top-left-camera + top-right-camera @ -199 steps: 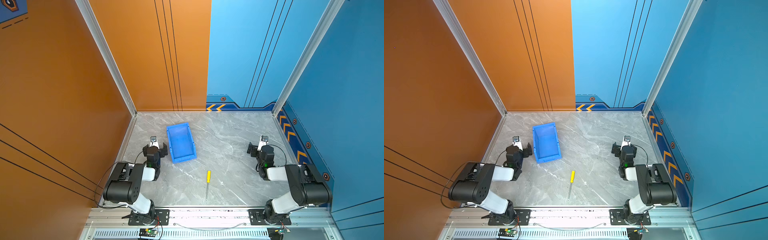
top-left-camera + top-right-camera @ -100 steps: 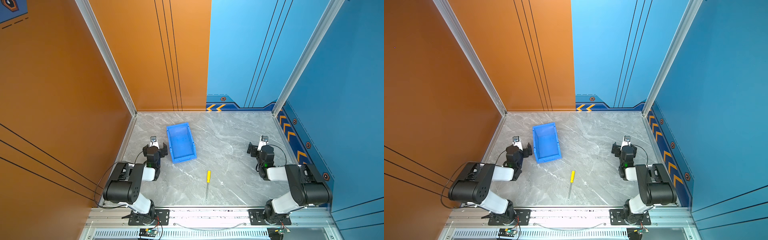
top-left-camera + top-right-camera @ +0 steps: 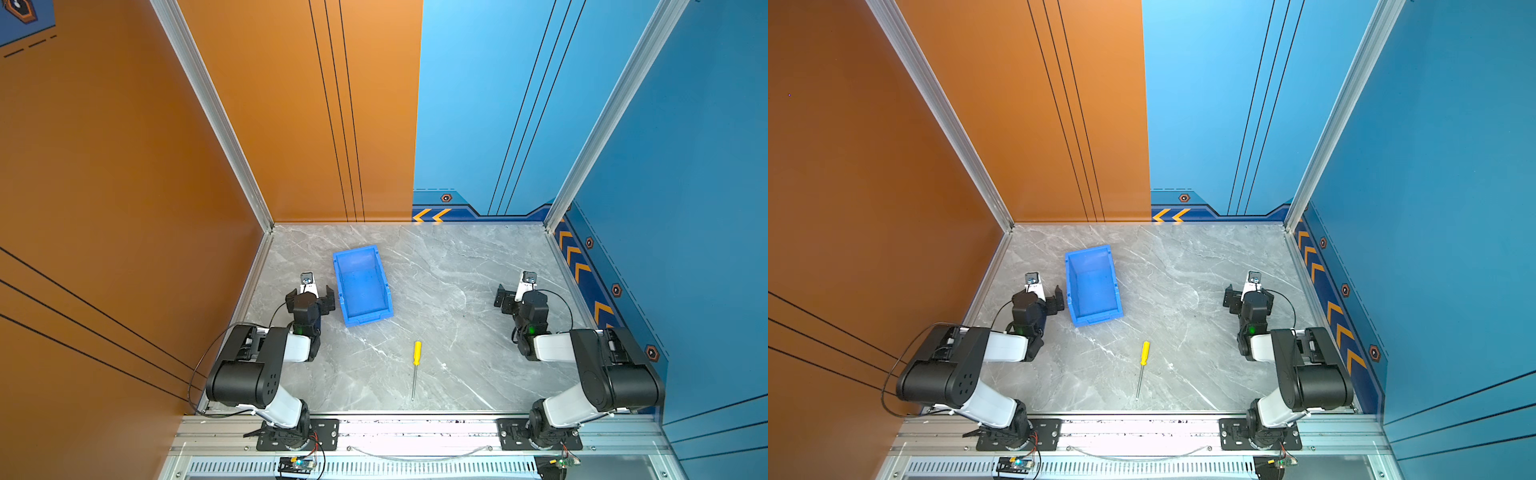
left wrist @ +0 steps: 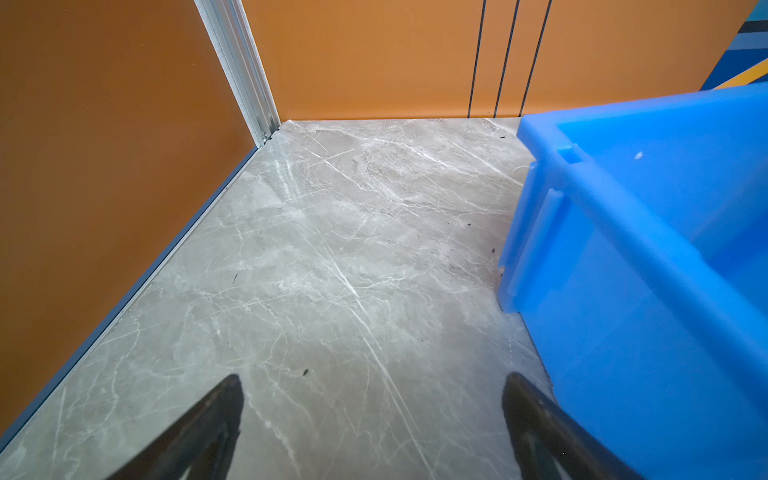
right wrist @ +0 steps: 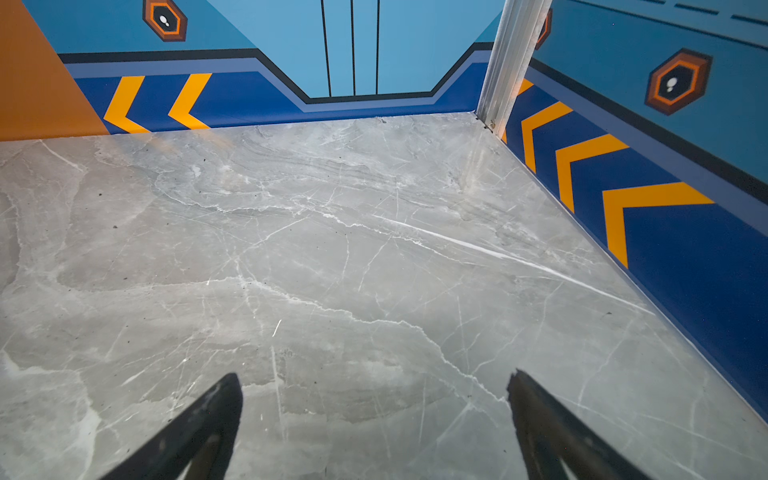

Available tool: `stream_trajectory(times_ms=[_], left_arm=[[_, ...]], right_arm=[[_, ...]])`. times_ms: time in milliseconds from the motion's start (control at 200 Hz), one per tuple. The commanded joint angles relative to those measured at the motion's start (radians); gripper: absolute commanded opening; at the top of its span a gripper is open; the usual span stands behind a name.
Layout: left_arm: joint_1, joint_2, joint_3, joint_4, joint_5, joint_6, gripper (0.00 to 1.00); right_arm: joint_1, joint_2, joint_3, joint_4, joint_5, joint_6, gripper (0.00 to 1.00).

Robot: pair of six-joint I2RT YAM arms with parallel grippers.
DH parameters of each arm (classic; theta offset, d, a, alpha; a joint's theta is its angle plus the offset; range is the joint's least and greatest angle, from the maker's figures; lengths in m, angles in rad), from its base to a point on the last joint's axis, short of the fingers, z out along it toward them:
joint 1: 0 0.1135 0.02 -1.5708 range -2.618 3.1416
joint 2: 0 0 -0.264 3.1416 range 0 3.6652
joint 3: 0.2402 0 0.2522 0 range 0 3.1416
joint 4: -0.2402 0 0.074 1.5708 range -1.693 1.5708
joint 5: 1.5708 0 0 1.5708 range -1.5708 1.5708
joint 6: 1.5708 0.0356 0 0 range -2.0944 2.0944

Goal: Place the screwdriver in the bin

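Yellow at the handle and grey along the shaft, the screwdriver (image 3: 415, 368) lies flat on the marble table (image 3: 457, 266), outside the bin (image 3: 361, 286). Its long axis runs almost straight along the way both sets of fingers point, with the handle end nearer them and the tip toward the arm bases. We see it behind both pairs of fingertips and inward of each, roughly midway between them. Neither wrist view catches it, and we judge neither arm clearly nearer. The left gripper (image 3: 311, 291) has the bin just beside its inner finger; whether they touch we cannot tell. We judge that this arm would have the shorter carry. The right gripper (image 3: 515, 296) faces bare marble. Both arms sit folded low, and both pairs of fingers stand wide apart, holding nothing.
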Motion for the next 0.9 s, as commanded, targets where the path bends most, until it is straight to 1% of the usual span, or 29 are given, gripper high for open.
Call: stream_trajectory(times_ms=[0, 661, 756, 896], left_arm=[[0.007, 0.004, 0.017, -0.011, 0.016, 0.015, 0.98], [0.007, 0.004, 0.015, -0.011, 0.016, 0.016, 0.98], [0.007, -0.006, 0.014, -0.013, 0.016, 0.016, 0.98], [0.007, -0.046, 0.010, -0.043, 0.018, 0.016, 0.98]], right_arm=[[0.003, 0.010, 0.014, 0.009, 0.018, 0.011, 1.00], [0.004, 0.009, 0.015, 0.008, 0.015, 0.010, 1.00], [0.010, -0.026, 0.021, -0.034, 0.003, 0.002, 1.00], [0.019, -0.098, 0.024, -0.101, 0.030, -0.002, 1.00]])
